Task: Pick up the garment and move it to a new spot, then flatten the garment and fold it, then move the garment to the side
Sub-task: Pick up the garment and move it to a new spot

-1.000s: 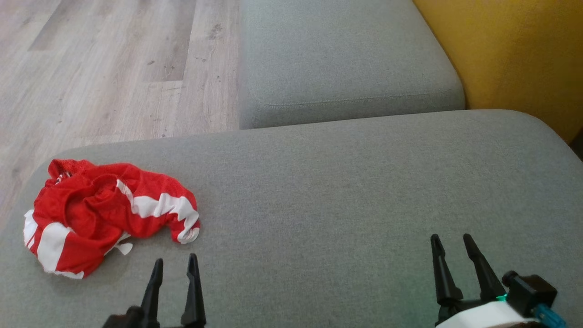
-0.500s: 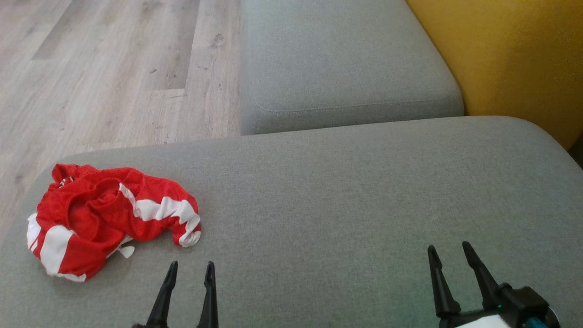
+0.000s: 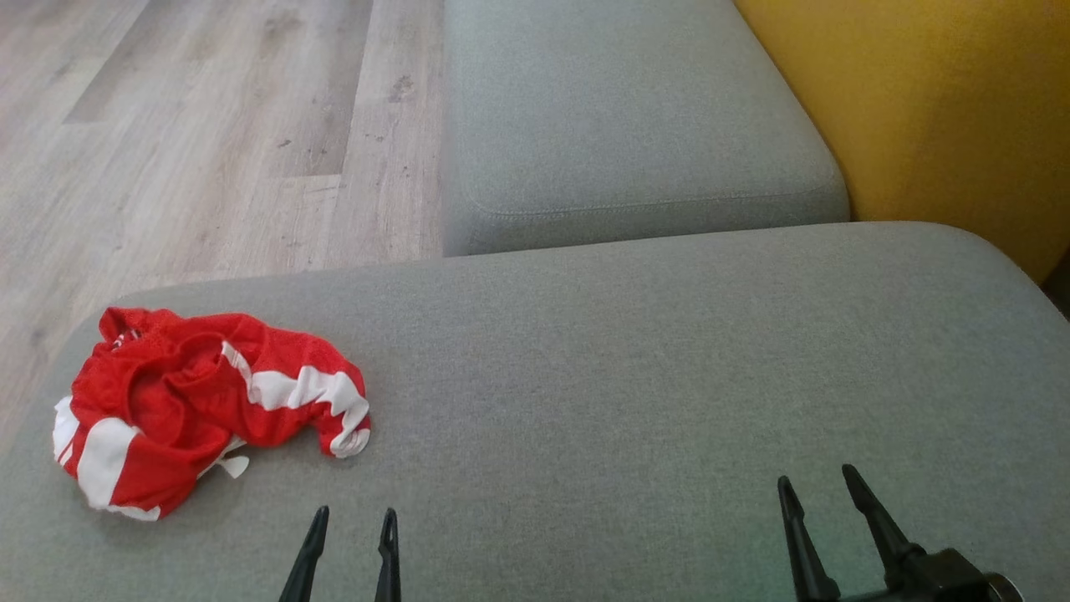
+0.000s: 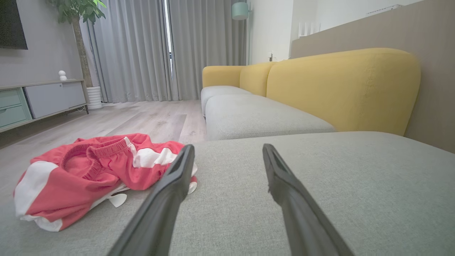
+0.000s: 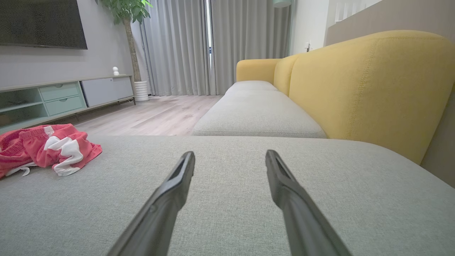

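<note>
On one grey cushion (image 3: 635, 376) lies one red garment (image 3: 180, 410).

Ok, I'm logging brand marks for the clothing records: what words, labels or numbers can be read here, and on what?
No text can be read.
White tag on the red and white garment: no legible print, too small to tell.
Dark screen on the wall: nothing displayed.

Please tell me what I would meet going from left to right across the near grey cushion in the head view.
red and white garment → left tool, open → right tool, open
</note>
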Robot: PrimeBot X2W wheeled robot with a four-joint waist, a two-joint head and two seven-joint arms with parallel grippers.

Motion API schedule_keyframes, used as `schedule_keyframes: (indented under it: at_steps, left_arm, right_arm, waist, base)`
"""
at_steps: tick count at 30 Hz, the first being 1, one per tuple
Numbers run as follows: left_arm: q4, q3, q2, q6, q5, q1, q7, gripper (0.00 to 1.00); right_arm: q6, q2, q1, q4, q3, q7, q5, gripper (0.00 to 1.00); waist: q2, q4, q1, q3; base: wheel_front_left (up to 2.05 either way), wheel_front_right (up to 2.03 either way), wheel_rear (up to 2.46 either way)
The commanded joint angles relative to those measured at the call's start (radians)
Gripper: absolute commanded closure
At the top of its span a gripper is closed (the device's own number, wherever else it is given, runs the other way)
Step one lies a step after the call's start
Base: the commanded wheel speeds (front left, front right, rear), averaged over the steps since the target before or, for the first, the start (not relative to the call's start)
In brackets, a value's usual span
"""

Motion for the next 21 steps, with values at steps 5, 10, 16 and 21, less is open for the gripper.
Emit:
schedule_keyframes:
  at_steps: [5,10,16,21]
  left_arm:
    - [-0.014,0.03,-0.001,0.008,-0.011,-0.05,-0.01,0.0]
    - [-0.012,0.028,-0.001,0.002,-0.019,-0.054,-0.01,0.0]
    - [-0.011,0.03,-0.001,-0.004,-0.019,-0.052,-0.01,0.0]
    - [-0.01,0.034,-0.001,0.0,-0.025,-0.048,-0.01,0.0]
  right_arm:
    - [-0.001,-0.009,-0.046,-0.025,0.02,-0.013,-0.01,0.0]
    - [-0.001,-0.009,-0.046,-0.021,0.017,-0.013,-0.011,0.0]
    - [-0.001,-0.009,-0.044,-0.014,0.019,-0.013,-0.009,0.0]
    - [-0.001,-0.009,-0.042,-0.01,0.027,-0.013,-0.01,0.0]
  waist:
    - [0.0,0.0,0.0001,0.003]
    - [0.0,0.003,0.0001,0.004]
    - [0.0,0.004,0.0001,0.001]
    - [0.0,0.012,0.0001,0.002]
  base:
    - [0.0,0.0,0.0]
    - [0.0,0.0,0.0]
    - [0.0,0.0,0.0]
    - [0.0,0.0,0.0]
